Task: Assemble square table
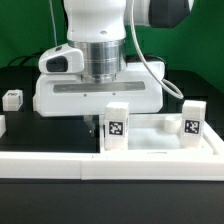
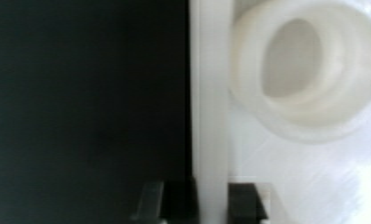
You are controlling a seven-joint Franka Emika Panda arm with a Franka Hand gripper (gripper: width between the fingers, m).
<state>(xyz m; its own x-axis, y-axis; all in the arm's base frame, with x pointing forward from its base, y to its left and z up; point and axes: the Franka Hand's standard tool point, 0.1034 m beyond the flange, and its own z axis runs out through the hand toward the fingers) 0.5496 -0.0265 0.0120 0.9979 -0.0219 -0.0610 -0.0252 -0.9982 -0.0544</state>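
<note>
**A:** One relation decides the coming move, I'd say: how the rim [image 2: 207,100] lies to the tool [image 2: 200,198]. What do you make of it?

**B:** In the wrist view the tool is clenched on the raised rim of the tabletop [image 2: 297,150]. One of the dark fingers [image 2: 152,200] is on each side of the rim, and the rim runs straight on away from them. Its long axis passes through the gap, not across it.

**A:** And the rest of the tabletop?

**B:** It all lies to one side of the grip. The round corner socket [image 2: 306,65] is on that side, further along the rim from the fingers. On the other side is only the dark surface [image 2: 75,100].

**A:** Where is it in the exterior view?

**B:** The tabletop [image 1: 155,138] lies low under the arm [image 1: 95,60], towards the exterior view's right, just behind the wall strip [image 1: 40,165]. Two tagged legs [image 1: 116,126] stand upright on it, and the fingertips show beside one of them. A third leg [image 1: 11,98] is well apart, at the exterior view's left.

**A:** So any pull or push?

**B:** My judgement is that it should go along or square to that rim. With the weight off to one side, the tabletop may swing about the grip.
</note>
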